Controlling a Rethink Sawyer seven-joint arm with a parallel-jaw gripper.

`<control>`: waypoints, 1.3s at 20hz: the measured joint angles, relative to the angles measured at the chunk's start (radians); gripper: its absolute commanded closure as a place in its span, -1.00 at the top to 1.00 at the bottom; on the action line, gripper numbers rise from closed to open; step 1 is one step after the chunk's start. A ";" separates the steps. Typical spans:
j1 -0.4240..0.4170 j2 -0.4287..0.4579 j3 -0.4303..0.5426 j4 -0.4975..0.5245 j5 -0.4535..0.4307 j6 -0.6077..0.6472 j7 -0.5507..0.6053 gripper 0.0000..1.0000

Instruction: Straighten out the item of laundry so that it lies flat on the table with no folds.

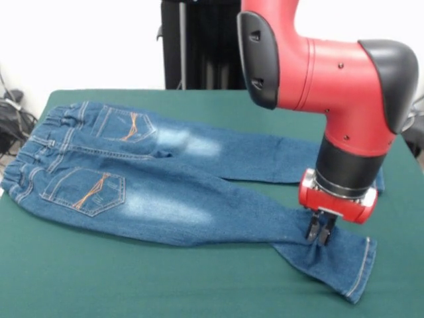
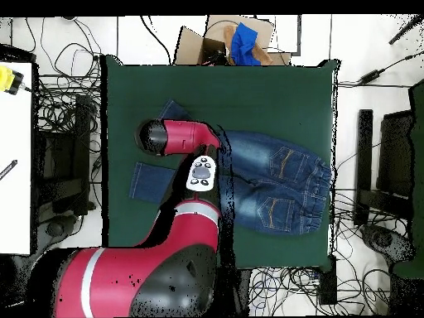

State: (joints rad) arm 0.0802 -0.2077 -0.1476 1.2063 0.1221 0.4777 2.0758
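The item of laundry (image 1: 152, 179), a small pair of blue jeans with orange-stitched back pockets, lies back side up on the green table (image 1: 132, 285), waistband at the left. Both legs stretch right. The near leg kinks downward just past my gripper (image 1: 320, 233), which points straight down with its fingers close together, pinching the denim near the hem. In the overhead view the jeans (image 2: 277, 178) lie right of centre on the table (image 2: 273, 91). My arm covers the legs' middle, and the gripper itself is hidden under the wrist.
A black stand (image 1: 199, 46) rises behind the table's far edge. In the overhead view a cardboard box (image 2: 236, 41) holding something blue sits past the top edge. Cables (image 2: 58, 108) ring the table, and a white desk (image 2: 15, 166) stands at the left.
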 measured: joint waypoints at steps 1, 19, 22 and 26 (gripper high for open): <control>0.000 0.001 -0.001 -0.002 0.003 0.003 0.000 -1.00; 0.050 0.073 -0.085 -0.128 0.090 0.117 0.009 -1.00; 0.068 0.100 -0.112 -0.176 0.111 0.146 0.023 -1.00; 0.091 0.131 -0.134 -0.240 0.140 0.183 0.053 -1.00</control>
State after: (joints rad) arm 0.1708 -0.0763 -0.2812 0.9667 0.2618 0.6607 2.1284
